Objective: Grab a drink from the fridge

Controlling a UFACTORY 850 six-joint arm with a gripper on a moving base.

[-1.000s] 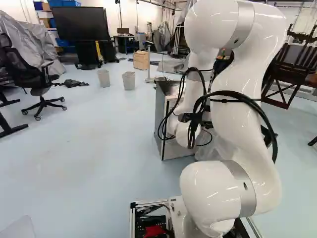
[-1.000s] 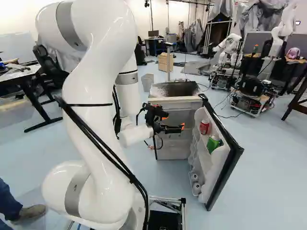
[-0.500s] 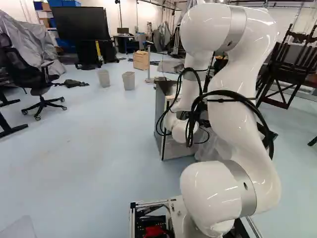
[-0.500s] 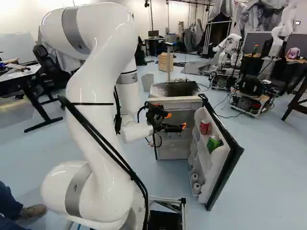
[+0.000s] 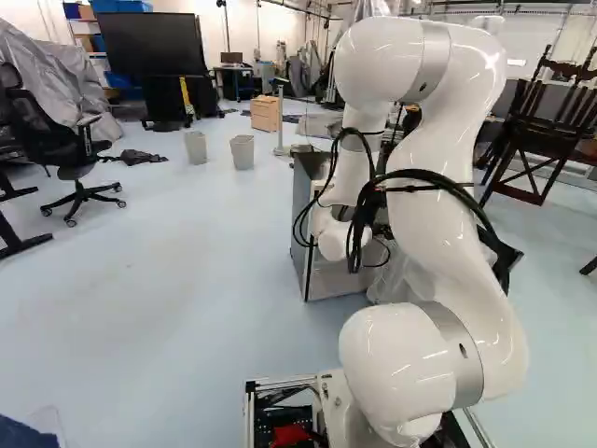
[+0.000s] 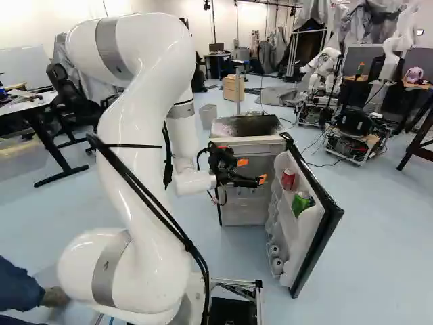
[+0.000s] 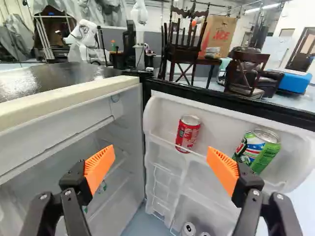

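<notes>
Standing in the open fridge door [image 7: 221,118], the red can [image 7: 188,133] and the green can [image 7: 259,150] are facing the gripper [image 6: 252,170], whose fingers are spreading wide. Lower cans [image 7: 188,229] are resting there too. Farther off, another robot [image 6: 325,64] is standing beyond the fridge [image 6: 247,141].

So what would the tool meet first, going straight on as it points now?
Likely the inside of the fridge door, near the red can; depth is unclear, so possibly the can.
</notes>
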